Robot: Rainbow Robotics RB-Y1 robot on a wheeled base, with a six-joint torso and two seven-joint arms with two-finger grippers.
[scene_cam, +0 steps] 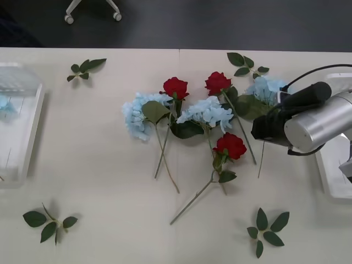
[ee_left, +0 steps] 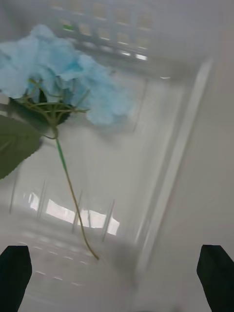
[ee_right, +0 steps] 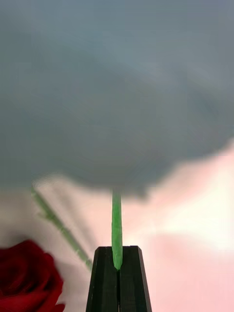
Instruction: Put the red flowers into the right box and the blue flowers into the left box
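Three red flowers [scene_cam: 175, 87] [scene_cam: 218, 82] [scene_cam: 230, 145] lie mid-table among blue flowers [scene_cam: 140, 113] [scene_cam: 206, 113] [scene_cam: 267, 88]. My right gripper [ee_right: 117, 265] is shut on a thin green stem [ee_right: 116, 224], with a red flower [ee_right: 27, 278] close beside it. It is the stem of the rightmost blue flower. In the front view the right arm [scene_cam: 313, 124] hangs over the rightmost blue flower, next to the right box [scene_cam: 333, 179]. My left gripper [ee_left: 117, 278] is open above the left box [ee_left: 175, 161] [scene_cam: 25, 137], where a blue flower [ee_left: 58, 78] [scene_cam: 4, 104] lies.
Flowerless leaf sprigs lie at the far left [scene_cam: 85, 67], near left [scene_cam: 48, 223], near right [scene_cam: 267, 228] and far right [scene_cam: 245, 63]. Bare table stretches between the left box and the flower pile. Chair castors [scene_cam: 69, 18] stand on the floor beyond the far edge.
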